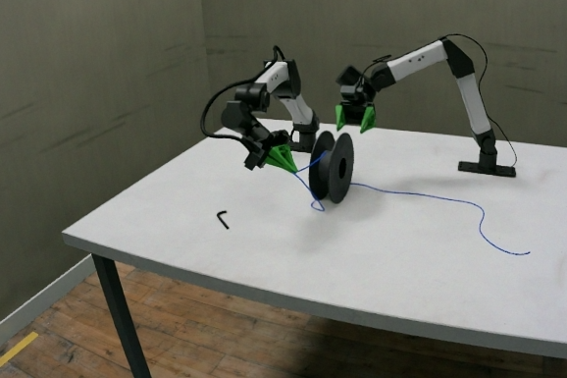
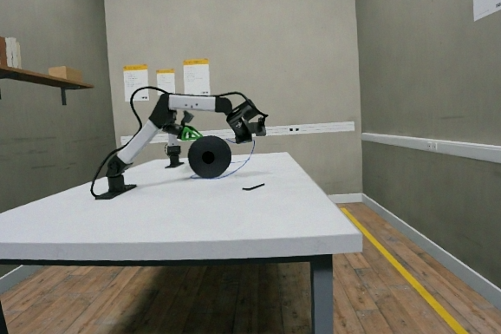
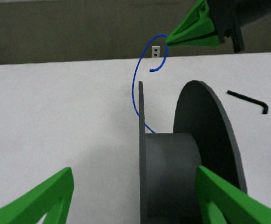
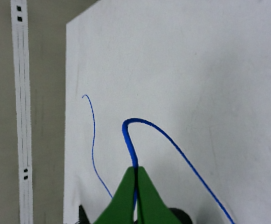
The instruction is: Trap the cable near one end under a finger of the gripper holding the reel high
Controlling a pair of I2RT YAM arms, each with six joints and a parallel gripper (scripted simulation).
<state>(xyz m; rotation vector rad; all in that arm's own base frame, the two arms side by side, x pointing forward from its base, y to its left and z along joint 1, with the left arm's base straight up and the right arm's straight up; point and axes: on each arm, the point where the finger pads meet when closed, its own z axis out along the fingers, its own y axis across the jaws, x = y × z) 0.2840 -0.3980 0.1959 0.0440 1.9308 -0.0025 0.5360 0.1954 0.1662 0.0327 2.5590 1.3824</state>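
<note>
The black reel (image 1: 346, 150) (image 2: 210, 143) (image 3: 171, 172) stands on its flange rims on the table. My left gripper (image 1: 351, 131) (image 2: 193, 137) (image 3: 134, 175) is open and empty, pointing down above and behind the reel. In the left wrist view its fingers straddle one flange in outline. My right gripper (image 1: 296, 172) (image 3: 166, 42) (image 4: 135, 174) is shut on the blue cable (image 1: 417, 193) (image 2: 249, 159) (image 3: 133, 87) (image 4: 178, 150), above the table on the other side of the reel. A short cable end extends from its fingertips toward the reel; the longer part droops to the table in a loop beside the reel.
A black hex key (image 1: 223, 220) (image 2: 253, 186) (image 3: 248, 99) lies on the white table (image 1: 162, 246) (image 2: 182, 222), in front of the right gripper. The cable's other end lies far off at the right in the top view. Both arm bases stand along the back.
</note>
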